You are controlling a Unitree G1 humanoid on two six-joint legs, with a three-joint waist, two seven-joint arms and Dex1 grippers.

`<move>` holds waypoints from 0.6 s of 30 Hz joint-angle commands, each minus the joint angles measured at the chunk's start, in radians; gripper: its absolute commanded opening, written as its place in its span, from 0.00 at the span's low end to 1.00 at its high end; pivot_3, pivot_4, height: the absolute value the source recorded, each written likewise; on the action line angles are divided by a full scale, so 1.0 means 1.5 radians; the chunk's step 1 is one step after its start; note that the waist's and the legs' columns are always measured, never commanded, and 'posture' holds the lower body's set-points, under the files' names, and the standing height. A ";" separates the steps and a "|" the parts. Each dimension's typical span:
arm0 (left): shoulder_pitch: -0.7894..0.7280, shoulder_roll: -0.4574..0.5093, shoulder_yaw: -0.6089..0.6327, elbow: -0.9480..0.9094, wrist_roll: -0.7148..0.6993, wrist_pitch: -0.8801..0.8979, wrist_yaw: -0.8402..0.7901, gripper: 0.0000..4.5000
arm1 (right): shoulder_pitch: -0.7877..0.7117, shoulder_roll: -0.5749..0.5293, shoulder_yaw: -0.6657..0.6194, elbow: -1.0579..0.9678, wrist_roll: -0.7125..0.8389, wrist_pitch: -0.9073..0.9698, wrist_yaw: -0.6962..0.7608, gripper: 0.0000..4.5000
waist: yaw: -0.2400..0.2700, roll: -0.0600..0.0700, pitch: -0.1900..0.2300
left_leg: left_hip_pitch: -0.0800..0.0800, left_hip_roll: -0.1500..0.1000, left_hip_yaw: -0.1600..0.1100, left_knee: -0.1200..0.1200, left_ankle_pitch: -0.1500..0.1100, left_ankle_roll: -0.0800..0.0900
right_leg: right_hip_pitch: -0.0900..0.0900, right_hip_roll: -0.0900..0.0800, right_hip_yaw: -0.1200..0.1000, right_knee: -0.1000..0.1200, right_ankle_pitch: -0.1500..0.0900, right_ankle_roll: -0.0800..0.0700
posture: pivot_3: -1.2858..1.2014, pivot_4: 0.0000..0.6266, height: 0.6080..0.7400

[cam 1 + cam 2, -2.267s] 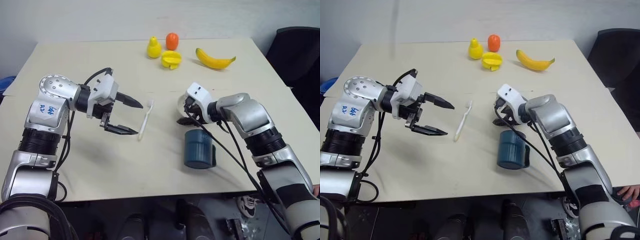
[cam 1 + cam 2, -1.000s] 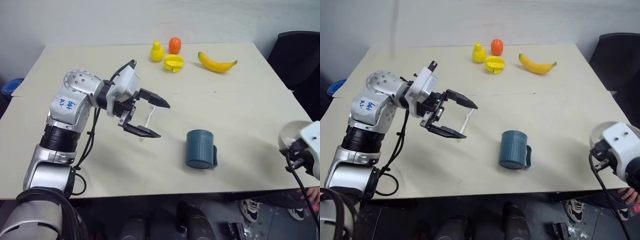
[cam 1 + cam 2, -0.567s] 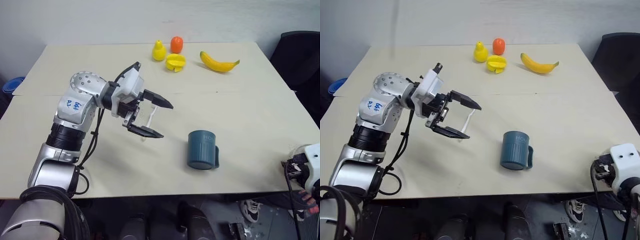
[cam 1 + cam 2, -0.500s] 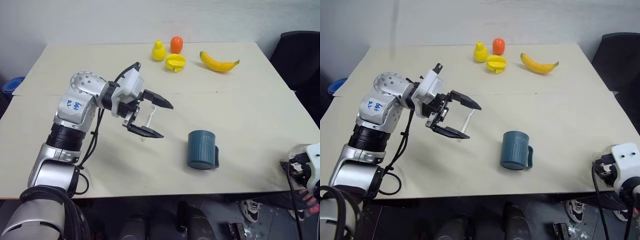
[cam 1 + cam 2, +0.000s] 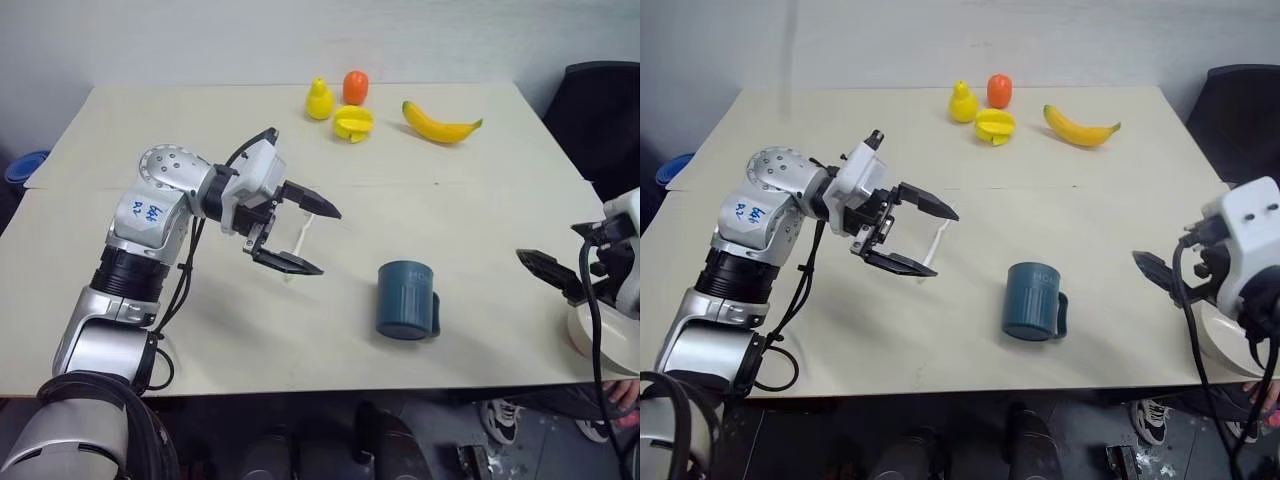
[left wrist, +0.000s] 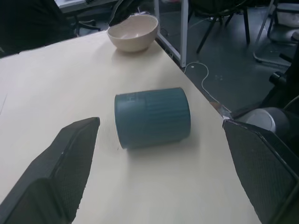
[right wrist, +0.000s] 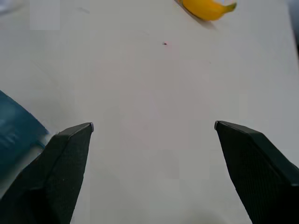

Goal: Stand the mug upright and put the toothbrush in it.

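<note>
The dark teal mug (image 5: 405, 300) lies on its side near the table's front edge; its handle faces right and no interior shows. The white toothbrush (image 5: 298, 240) lies flat on the table to the mug's left. My left gripper (image 5: 329, 241) hovers open just over the toothbrush, one finger on each side of it, pointing toward the mug (image 6: 152, 117). My right gripper (image 7: 154, 126) is open and holds nothing; it sits at the table's right edge, to the right of the mug, and one of its fingers (image 5: 545, 268) points inward.
A beige bowl (image 5: 590, 338) sits at the table's right edge below my right gripper. A yellow pear (image 5: 319, 100), an orange fruit (image 5: 354, 86), a yellow fruit piece (image 5: 352, 123) and a banana (image 5: 440, 122) lie at the far side. A black chair (image 5: 600, 110) stands beyond the right edge.
My right gripper has risen from the table's front right corner, swung in over the right side and opened. The bowl now sits beneath it. The left arm has stayed still.
</note>
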 commanded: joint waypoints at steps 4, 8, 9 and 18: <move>0.012 0.018 0.005 -0.046 -0.010 0.010 -0.048 1.00 | 0.033 0.082 -0.029 0.014 0.175 0.020 -0.137 0.76 | -0.002 0.000 0.000 | -0.001 -0.001 0.001 0.000 -0.001 0.001 | -0.001 0.000 0.001 0.000 0.000 0.000 | 0.52 0.24 1.00; 0.023 0.022 0.005 -0.061 -0.009 0.011 -0.043 1.00 | 0.060 0.134 -0.078 0.060 0.382 0.020 -0.289 0.53 | -0.002 0.000 0.000 | 0.000 -0.001 0.002 0.000 -0.001 0.001 | 0.000 0.000 0.001 -0.001 0.000 0.001 | 0.52 0.24 1.00; 0.026 0.022 0.005 -0.065 -0.010 0.013 -0.040 1.00 | 0.064 0.144 -0.081 0.075 0.451 0.020 -0.335 0.53 | -0.002 0.000 0.000 | 0.000 -0.001 0.002 0.000 -0.001 0.001 | 0.000 0.000 0.001 -0.001 0.000 0.001 | 0.52 0.24 1.00; 0.014 0.026 0.007 -0.069 -0.003 0.020 -0.035 1.00 | 0.221 -0.022 0.150 0.172 1.011 -0.316 -0.844 0.53 | -0.006 0.001 0.001 | 0.001 0.000 0.004 -0.001 0.000 0.000 | 0.000 0.000 0.003 0.000 0.000 0.001 | 0.52 0.24 1.00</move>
